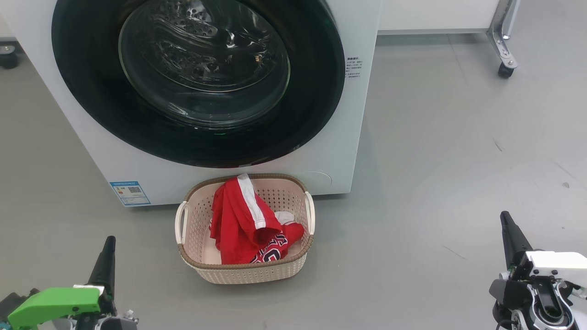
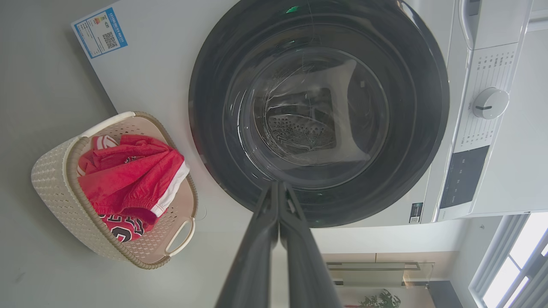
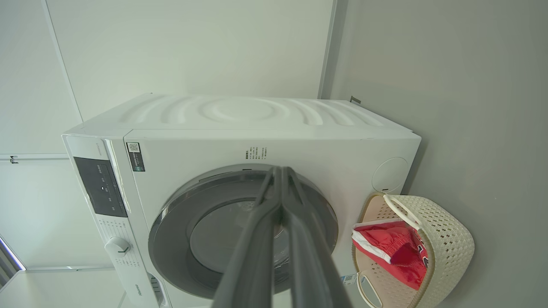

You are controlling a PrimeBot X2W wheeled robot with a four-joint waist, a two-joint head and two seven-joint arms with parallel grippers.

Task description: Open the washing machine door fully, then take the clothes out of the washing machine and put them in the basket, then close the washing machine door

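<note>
My left claw point(image 1: 109, 242) and right claw point(image 1: 505, 218) rested pressed together, empty, at the lower corners, since the clothes point(image 1: 243, 224) lay in the basket point(image 1: 257, 273) in front of a shut washing machine door point(image 1: 91, 91).

We log: washing machine door point(image 1: 91, 114) glossy black rim, clear glass centre | washing machine point(image 1: 124, 165) smooth white casing | basket point(image 1: 247, 272) cream perforated plastic, brown woven rim | clothes point(image 1: 238, 224) creased red cloth | floor point(image 1: 435, 160) smooth grey, matt | left fingers point(image 2: 257, 256) dark, matt

door point(image 1: 197, 82): black-rimmed, glass centre, shut on the white washing machine point(image 1: 348, 137)
clothes point(image 1: 247, 224): red, heaped in basket point(image 1: 250, 270)
basket: cream, near the machine's front
</note>
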